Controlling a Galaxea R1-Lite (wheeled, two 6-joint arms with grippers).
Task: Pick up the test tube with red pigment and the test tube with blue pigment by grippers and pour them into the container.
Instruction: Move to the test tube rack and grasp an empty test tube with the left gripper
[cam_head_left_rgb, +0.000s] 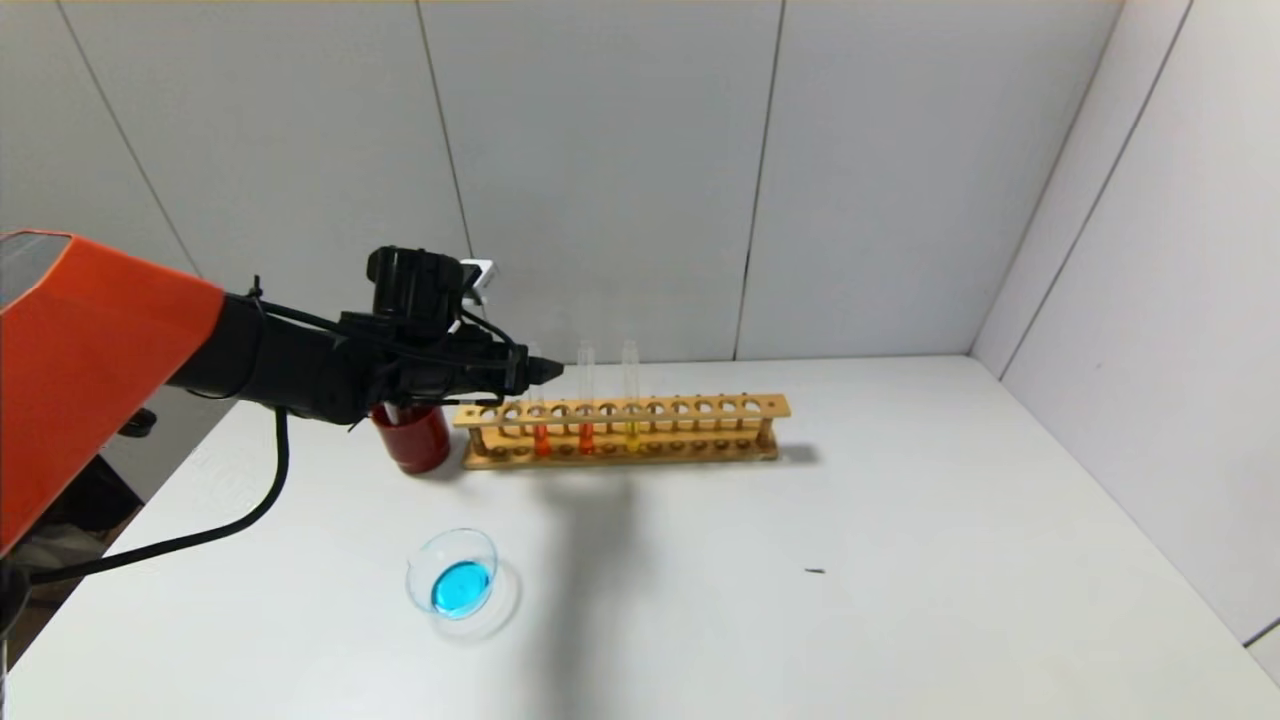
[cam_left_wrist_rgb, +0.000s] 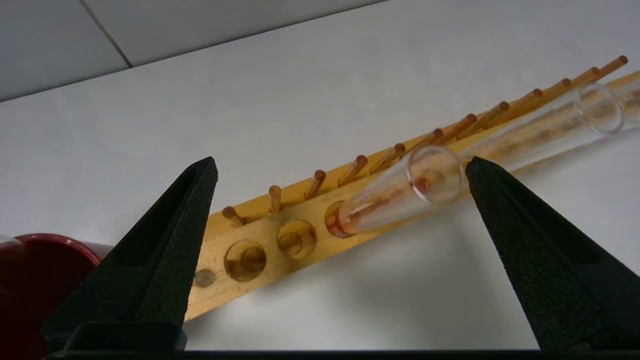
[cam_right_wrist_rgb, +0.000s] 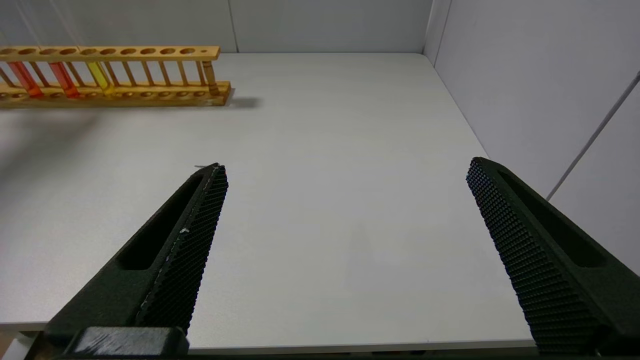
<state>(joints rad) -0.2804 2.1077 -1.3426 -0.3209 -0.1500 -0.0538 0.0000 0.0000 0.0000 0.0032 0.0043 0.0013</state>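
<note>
Left wrist view: we hold the black left gripper (cam_left_wrist_rgb: 340, 170) open astride the slim clear orange-red test tube (cam_left_wrist_rgb: 400, 192); we should centre the tube's rim, now toward 3 o'clock, before closing.

One wooden rack (cam_head_left_rgb: 622, 430) stands on one white table (cam_head_left_rgb: 800, 560). It holds three test tubes with coloured liquid: one test tube with red pigment (cam_head_left_rgb: 540, 410), light orange-red, one deeper red tube (cam_head_left_rgb: 586, 405) at its 3 o'clock, and one yellow tube (cam_head_left_rgb: 631, 400) further toward 3 o'clock. One dark red cup (cam_head_left_rgb: 412, 438) sits at the rack's 9 o'clock. One container (cam_head_left_rgb: 453, 573) holds blue liquid. Two grippers show: one left gripper (cam_left_wrist_rgb: 340, 167) and one right gripper (cam_right_wrist_rgb: 345, 167).
</note>
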